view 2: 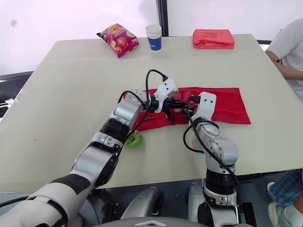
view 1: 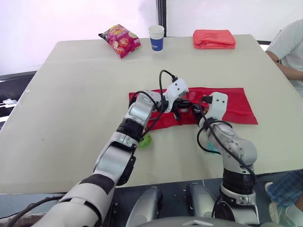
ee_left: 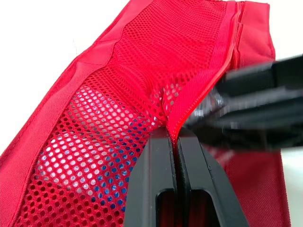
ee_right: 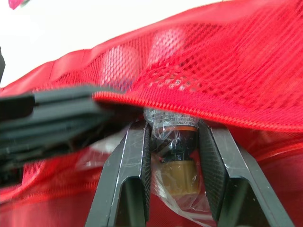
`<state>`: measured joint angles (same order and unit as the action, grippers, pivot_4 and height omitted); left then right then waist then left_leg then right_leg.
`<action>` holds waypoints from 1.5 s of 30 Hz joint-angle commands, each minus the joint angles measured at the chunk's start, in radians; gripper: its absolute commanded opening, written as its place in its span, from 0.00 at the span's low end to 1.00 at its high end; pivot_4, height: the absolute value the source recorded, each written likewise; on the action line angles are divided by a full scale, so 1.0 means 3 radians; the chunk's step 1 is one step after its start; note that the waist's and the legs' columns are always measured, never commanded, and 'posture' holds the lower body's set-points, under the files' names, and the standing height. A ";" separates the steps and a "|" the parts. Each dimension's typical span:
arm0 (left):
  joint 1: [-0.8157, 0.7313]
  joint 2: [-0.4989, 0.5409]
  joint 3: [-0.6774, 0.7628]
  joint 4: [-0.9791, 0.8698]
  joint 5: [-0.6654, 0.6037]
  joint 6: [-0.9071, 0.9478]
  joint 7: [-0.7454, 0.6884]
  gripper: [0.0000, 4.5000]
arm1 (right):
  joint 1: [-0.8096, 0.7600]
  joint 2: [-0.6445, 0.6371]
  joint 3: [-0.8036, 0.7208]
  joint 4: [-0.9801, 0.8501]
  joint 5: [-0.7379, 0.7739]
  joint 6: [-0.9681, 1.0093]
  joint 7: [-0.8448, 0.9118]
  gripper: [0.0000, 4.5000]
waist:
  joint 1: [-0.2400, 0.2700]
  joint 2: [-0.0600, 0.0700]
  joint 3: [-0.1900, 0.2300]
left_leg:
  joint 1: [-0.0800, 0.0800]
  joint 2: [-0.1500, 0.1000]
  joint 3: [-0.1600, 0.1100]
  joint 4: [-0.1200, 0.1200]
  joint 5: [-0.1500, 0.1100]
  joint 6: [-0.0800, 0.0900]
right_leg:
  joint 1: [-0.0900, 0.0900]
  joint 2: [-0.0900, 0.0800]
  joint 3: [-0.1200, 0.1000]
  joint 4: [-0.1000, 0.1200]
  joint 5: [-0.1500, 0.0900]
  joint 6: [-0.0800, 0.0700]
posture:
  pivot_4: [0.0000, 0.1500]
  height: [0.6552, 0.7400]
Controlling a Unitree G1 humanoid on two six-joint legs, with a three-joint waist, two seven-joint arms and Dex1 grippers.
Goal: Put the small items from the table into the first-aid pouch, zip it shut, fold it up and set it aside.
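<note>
- At the middle of the surface point(view 1: 71, 94), the red first-aid pouch point(view 1: 236, 106) lies unfolded and flat. Its long axis runs from the robot's left to its right, and both hands meet over its middle.
- The left hand point(ee_left: 173, 135) is closed tight on the lip of the mesh pocket point(ee_left: 142, 80). It pinches the red zip edge point(ee_left: 210, 75) and holds it raised off the backing, so the mouth gapes.
- The right hand point(ee_right: 173, 125) is narrowed around a small bottle point(ee_right: 176, 165) wrapped in clear film. The bottle lies along the fingers, its brownish cap toward the wrist and its far end just under the raised mesh lip.
- The coming move seems to turn on this line-up: the pocket mouth lies straight ahead of the right hand, and the bottle's long axis points into it. The right hand is the carrier, while the left only props the opening.
- Inside the pocket, blue and white shapes point(ee_left: 90, 142) show through the mesh; what they are cannot be told.
- A small green item point(view 1: 145, 141) lies on the surface just beside the left forearm, outside the pouch, and probably remains to be packed.
- The zip stands open, so closing, folding and setting aside are not yet done.
- At the far edge, well apart from the pouch, sit a crisp bag point(view 1: 120, 40), a paper cup point(view 1: 156, 37) and a folded red cloth point(view 1: 214, 39).
</note>
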<state>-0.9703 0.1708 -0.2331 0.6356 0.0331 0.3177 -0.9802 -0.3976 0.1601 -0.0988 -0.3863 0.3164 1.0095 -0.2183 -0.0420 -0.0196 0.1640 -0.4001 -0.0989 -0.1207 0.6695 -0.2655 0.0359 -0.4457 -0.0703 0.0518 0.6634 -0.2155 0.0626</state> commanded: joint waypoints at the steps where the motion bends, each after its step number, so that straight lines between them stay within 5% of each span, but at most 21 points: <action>1: -0.0003 0.0011 -0.0069 -0.0104 -0.0040 -0.0120 -0.0135 0.00 | 0.0003 0.0050 -0.0035 -0.0069 -0.0058 -0.0144 -0.0061 0.20 | 0.0000 0.0000 0.0000 | 0.0000 0.0000 0.0000 0.0000 0.0000 0.0000 | 0.0000 0.0000 0.0000 0.0000 0.0000 0.0000 | 1.00 1.00; 8: 0.0076 0.0051 -0.0181 -0.0215 -0.0035 -0.0254 -0.0333 0.00 | -0.0207 -0.0333 0.0118 0.0493 -0.0193 -0.0316 0.0265 0.20 | -0.0005 0.0001 0.0000 | 0.0000 0.0000 0.0002 0.0000 0.0000 0.0000 | 0.0000 0.0000 0.0001 0.0000 0.0000 0.0000 | 1.00 1.00; 9: 0.0070 0.0053 -0.0182 -0.0199 -0.0029 -0.0269 -0.0324 0.00 | -0.0214 -0.0398 0.0146 0.0511 -0.0200 -0.0325 0.0325 0.44 | -0.0006 0.0001 0.0000 | 0.0000 0.0000 0.0001 0.0000 0.0000 0.0000 | 0.0000 0.0000 0.0000 0.0000 0.0000 0.0000 | 1.00 1.00; 15: -0.0051 0.0096 -0.0138 0.0081 0.0026 -0.0431 -0.0209 0.00 | 0.0076 -0.0864 0.0329 -0.0163 -0.0001 0.0043 0.0781 0.97 | 0.0019 0.0001 0.0000 | 0.0000 -0.0001 0.0000 0.0001 0.0000 0.0000 | 0.0002 -0.0001 -0.0001 -0.0002 0.0000 0.0000 | 1.00 1.00; 21: -0.0146 0.0111 -0.0122 0.0311 0.0035 -0.0574 -0.0168 0.00 | 0.0333 -0.1367 0.0163 -0.1049 0.0366 0.0646 0.1164 0.97 | -0.0004 0.0001 0.0000 | 0.0000 0.0002 0.0001 0.0001 0.0000 0.0000 | 0.0002 0.0001 -0.0001 -0.0001 0.0000 0.0000 | 1.00 1.00; 26: -0.0204 0.0110 -0.0129 0.0447 0.0045 -0.0692 -0.0188 0.00 | 0.0342 -0.1570 0.0142 -0.1226 0.0482 0.0864 0.1296 0.97 | 0.0005 0.0001 0.0000 | 0.0000 0.0001 0.0000 0.0001 0.0000 0.0001 | 0.0003 0.0001 -0.0002 -0.0002 0.0000 0.0000 | 1.00 1.00; 29: -0.0249 0.0110 -0.0138 0.0510 0.0038 -0.0783 -0.0265 0.00 | 0.0326 -0.1702 0.0278 -0.1101 0.0387 0.0770 0.1327 0.78 | 0.0007 0.0001 0.0000 | 0.0000 0.0001 0.0001 0.0002 0.0000 0.0001 | 0.0003 0.0000 -0.0001 -0.0001 0.0000 0.0000 | 1.00 1.00; 36: -0.0334 0.0130 -0.0147 0.0630 0.0051 -0.0919 -0.0404 0.00 | 0.0132 -0.1894 0.0595 -0.0601 0.0176 0.0437 0.1457 0.01 | 0.0009 0.0001 0.0000 | 0.0000 0.0000 0.0002 0.0002 0.0000 0.0001 | 0.0003 0.0000 -0.0002 -0.0002 0.0000 0.0000 | 1.00 1.00; 45: -0.0200 0.0173 -0.0212 0.0415 0.0051 -0.0925 -0.0661 0.00 | -0.0334 -0.1888 0.0825 0.0442 -0.0263 -0.0279 0.1568 0.01 | 0.0003 0.0001 0.0000 | 0.0000 0.0000 0.0002 0.0002 0.0000 0.0001 | 0.0002 -0.0001 -0.0001 -0.0002 0.0000 0.0000 | 1.00 1.00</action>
<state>-1.0341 0.2224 -0.2864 0.8107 0.0545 0.0521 -1.1491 -0.4690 -0.4044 0.1555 -0.2747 0.2695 0.9808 0.2517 -0.0411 -0.0193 0.1638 -0.4002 -0.0989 -0.1198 0.6701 -0.2656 0.0361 -0.4451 -0.0704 0.0517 0.6628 -0.2155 0.0627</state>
